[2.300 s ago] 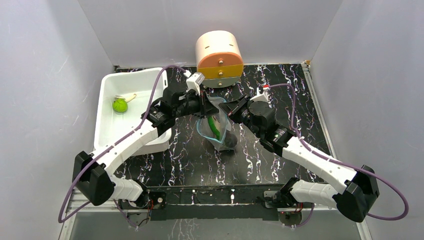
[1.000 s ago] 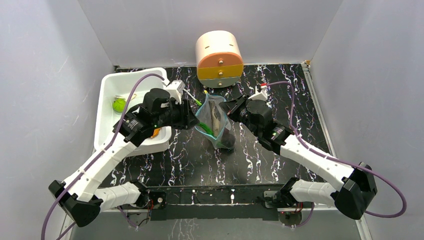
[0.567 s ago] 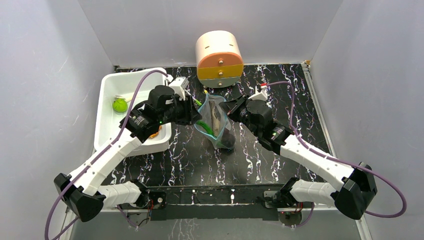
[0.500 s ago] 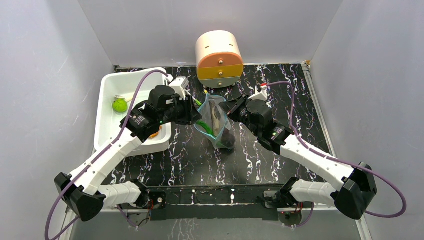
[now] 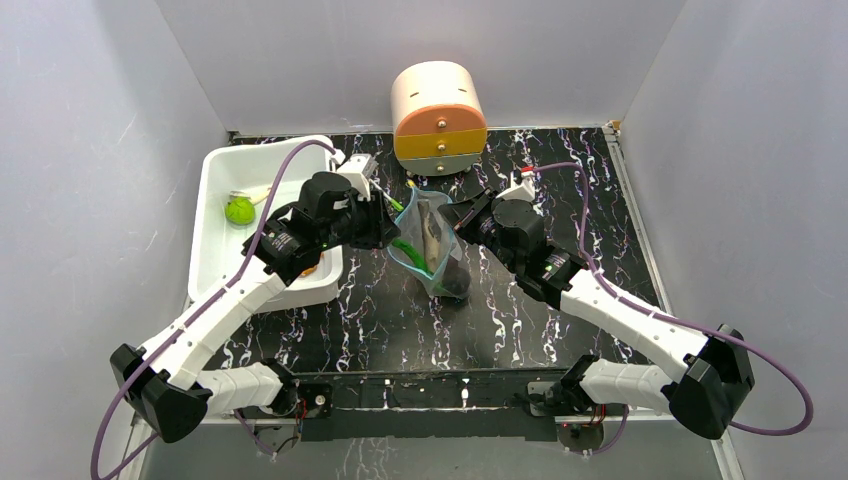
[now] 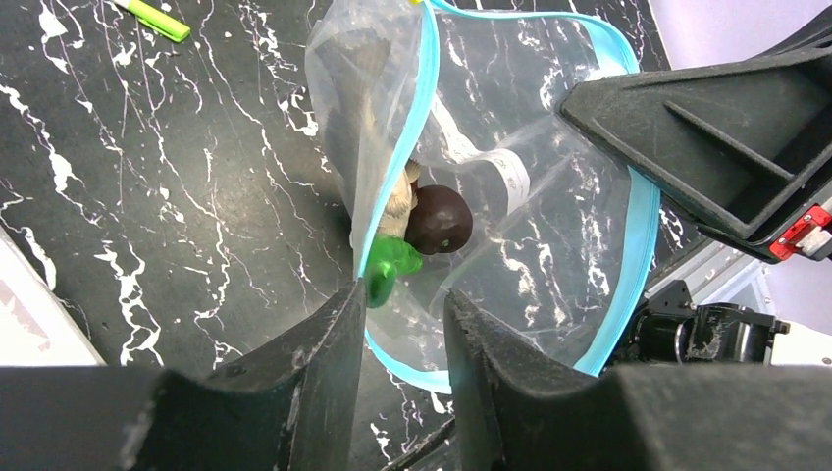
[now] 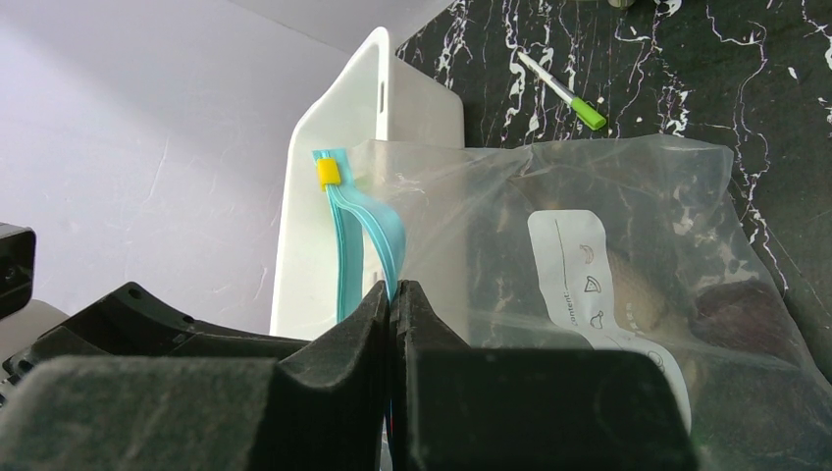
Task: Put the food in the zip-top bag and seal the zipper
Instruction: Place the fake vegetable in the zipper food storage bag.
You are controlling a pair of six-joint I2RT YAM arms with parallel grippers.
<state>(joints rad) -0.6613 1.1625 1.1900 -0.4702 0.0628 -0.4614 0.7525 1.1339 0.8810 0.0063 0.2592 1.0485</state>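
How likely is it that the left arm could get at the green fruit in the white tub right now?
Probably yes. The green fruit lies uncovered in the open-topped tub, close beside the left arm, whose jaws stand open at the rim of the bag.

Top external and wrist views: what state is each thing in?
zip-top bag: mouth gaping, food inside.
zipper: unsealed.
left tool: open, straddling the bag's rim.
right tool: shut on the bag's rim.
drawer unit: drawers shut.
white tub: holds a lime-green fruit.
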